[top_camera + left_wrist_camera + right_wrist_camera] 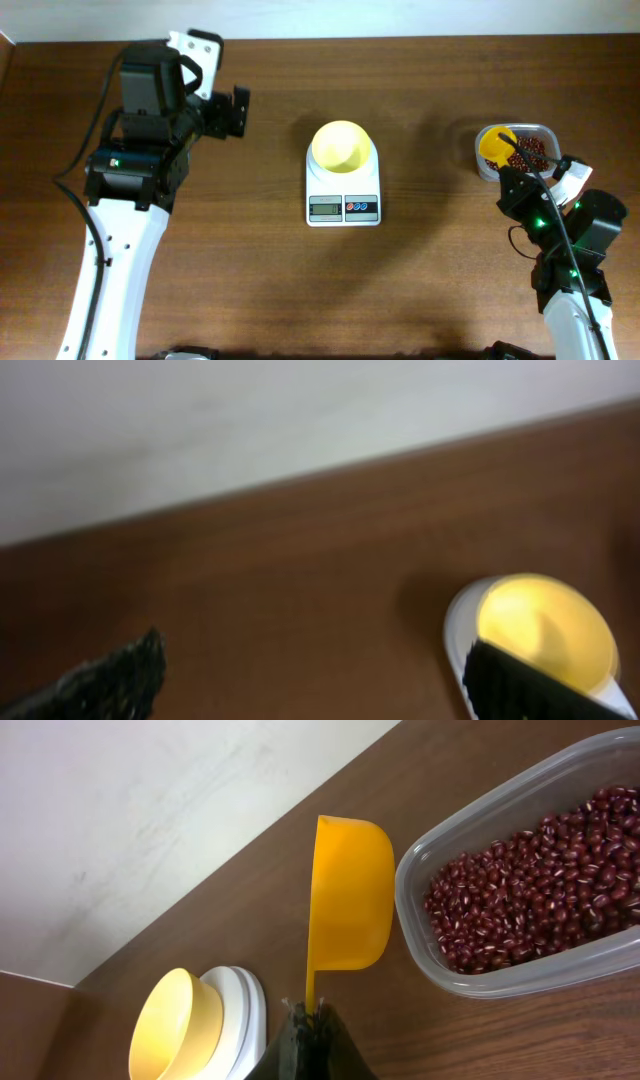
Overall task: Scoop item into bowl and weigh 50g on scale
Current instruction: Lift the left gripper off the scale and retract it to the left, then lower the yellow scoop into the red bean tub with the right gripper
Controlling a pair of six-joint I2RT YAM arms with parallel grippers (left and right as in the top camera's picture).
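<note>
A robot lab bench (probably): wooden table point(250, 290), plain white wall point(200, 430).

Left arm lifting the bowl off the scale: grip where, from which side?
Pinch the bowl rim at its left edge, from above, one finger inside, one outside. It sits upright and open-topped on the scale, likely too wide to span; the open left gripper is on that side.

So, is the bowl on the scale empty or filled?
Empty: the bowl shows bare yellow inside, overhead; beans lie only in the clear container.
</note>
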